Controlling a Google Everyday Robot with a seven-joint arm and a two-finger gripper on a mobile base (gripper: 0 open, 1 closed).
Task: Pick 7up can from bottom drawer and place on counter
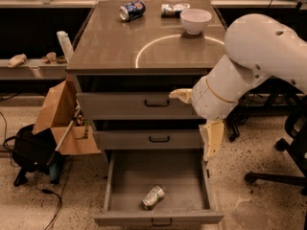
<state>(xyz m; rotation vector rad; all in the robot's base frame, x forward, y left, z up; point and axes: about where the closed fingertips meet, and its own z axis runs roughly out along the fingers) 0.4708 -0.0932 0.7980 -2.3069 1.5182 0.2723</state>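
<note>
The 7up can lies on its side on the floor of the open bottom drawer, near the drawer's front edge and about at the middle. Above the two shallower drawers is the counter, which carries a pale circular arc mark. My gripper hangs on the white arm in front of the cabinet's right side, above and to the right of the can. It is open and holds nothing. One pale finger points left at the top drawer's height, and the other points down beside the middle drawer.
On the counter are a blue can, a foil packet and a white bowl. A cardboard box and a black bag stand left of the cabinet. An office chair base is on the right.
</note>
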